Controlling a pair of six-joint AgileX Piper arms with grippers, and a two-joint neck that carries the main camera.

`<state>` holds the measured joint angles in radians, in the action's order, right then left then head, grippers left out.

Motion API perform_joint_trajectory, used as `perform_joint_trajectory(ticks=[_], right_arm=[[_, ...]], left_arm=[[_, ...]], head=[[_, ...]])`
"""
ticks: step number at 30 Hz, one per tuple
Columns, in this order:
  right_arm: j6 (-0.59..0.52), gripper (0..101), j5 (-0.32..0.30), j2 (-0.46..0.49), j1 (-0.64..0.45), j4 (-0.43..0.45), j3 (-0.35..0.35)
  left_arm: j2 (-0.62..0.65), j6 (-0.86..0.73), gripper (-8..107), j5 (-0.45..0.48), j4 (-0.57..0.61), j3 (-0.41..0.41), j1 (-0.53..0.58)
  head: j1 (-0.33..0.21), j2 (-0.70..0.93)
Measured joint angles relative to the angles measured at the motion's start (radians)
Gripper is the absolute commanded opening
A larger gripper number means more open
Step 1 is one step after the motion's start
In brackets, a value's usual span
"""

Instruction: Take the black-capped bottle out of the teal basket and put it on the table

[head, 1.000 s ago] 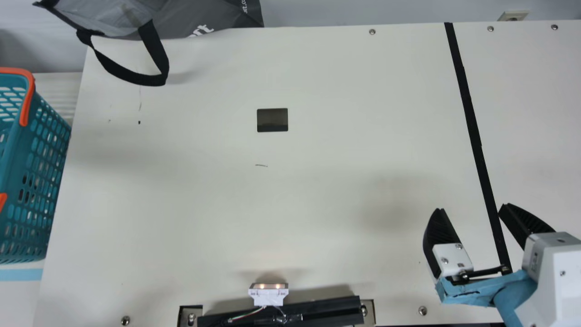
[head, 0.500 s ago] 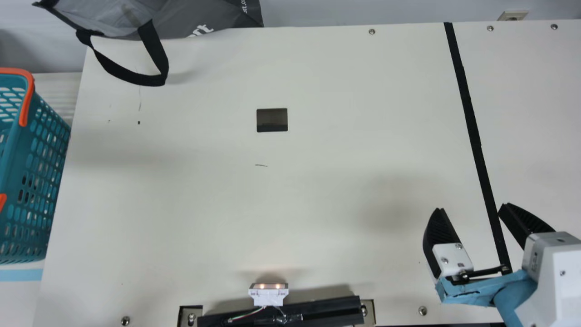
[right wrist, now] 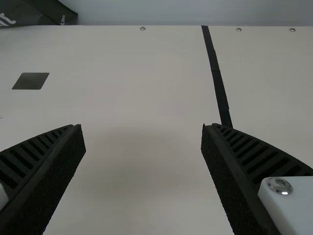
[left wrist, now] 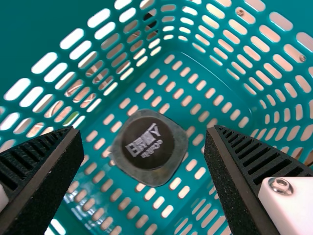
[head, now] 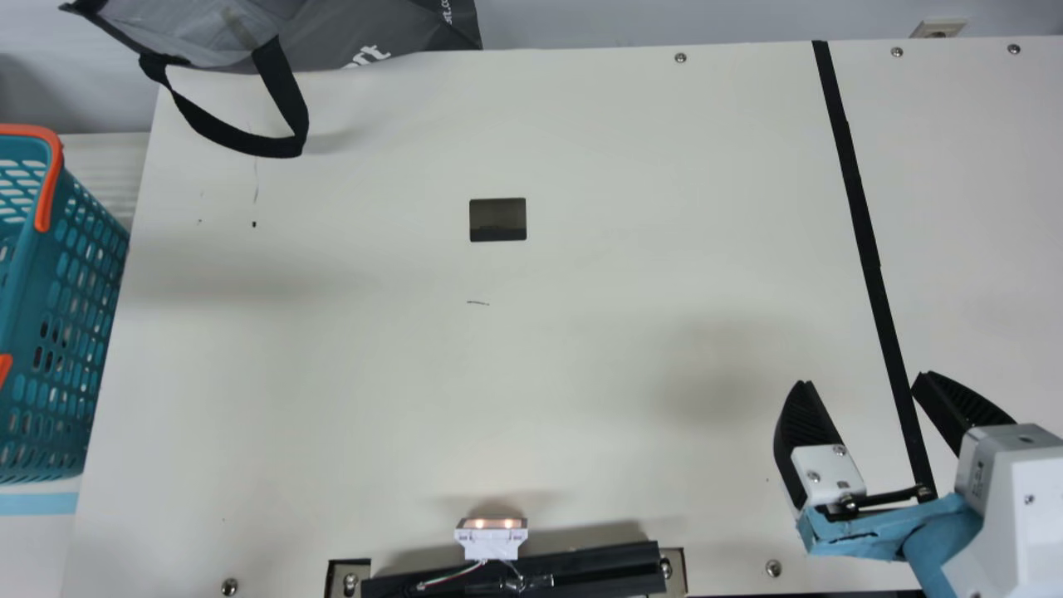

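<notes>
Main view: A teal perforated plastic basket with orange handles is located at the left edge of the cream table, partly outside the view. A grey bag with a black strap handle is positioned at the far left; the strap hangs over the table surface. A dark rectangular patch is located near the middle of the table. A straight black strip runs from the far edge to the near right. A small white module with two lit lamps is located at the near edge, beside a black bar. The right gripper is positioned at the near right, fingers spread wide, with nothing between them.

Left wrist view: The black-capped bottle stands upright inside the basket, on the slotted basket floor. Its round black cap faces the camera; pale lettering is printed on the cap. The left gripper is directed into the basket. Its fingers are open, one to each side of the bottle as viewed, and apart from it.

Right wrist view: The two ribbed black fingers are open above the table. The black strip extends beyond them, and the dark patch is visible farther off
</notes>
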<state>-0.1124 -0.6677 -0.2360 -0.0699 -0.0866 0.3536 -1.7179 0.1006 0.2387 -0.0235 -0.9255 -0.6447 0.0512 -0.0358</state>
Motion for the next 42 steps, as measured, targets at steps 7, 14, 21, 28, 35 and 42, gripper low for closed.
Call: perform_joint_trajectory(ticks=[7,14,21,28,35,42], right_arm=[[0.000,91,0.000,0.000,0.000,0.000,0.000],[0.000,91,0.000,0.000,0.000,0.000,0.000],[0.000,91,0.000,0.000,0.000,0.000,0.000],[0.000,91,0.000,0.000,0.000,0.000,0.000],[0.000,91,-0.001,0.000,0.000,0.001,0.000],[0.000,91,0.000,0.000,0.000,0.001,0.000]], left_arm=[[-0.029,-0.069,107,-0.007,0.064,-0.013,-0.009],[-0.054,-0.122,107,-0.018,0.124,-0.020,-0.018],[-0.061,-0.207,107,-0.026,0.211,-0.018,-0.018],[-0.061,-0.304,67,-0.027,0.300,-0.015,-0.025],[-0.061,-0.384,0,-0.027,0.374,-0.007,-0.035],[-0.057,-0.442,0,-0.025,0.420,-0.003,-0.047]], head=[[0.000,0.000],[0.000,0.000],[0.005,0.000],[0.005,0.000],[0.000,0.000],[0.000,0.000]])
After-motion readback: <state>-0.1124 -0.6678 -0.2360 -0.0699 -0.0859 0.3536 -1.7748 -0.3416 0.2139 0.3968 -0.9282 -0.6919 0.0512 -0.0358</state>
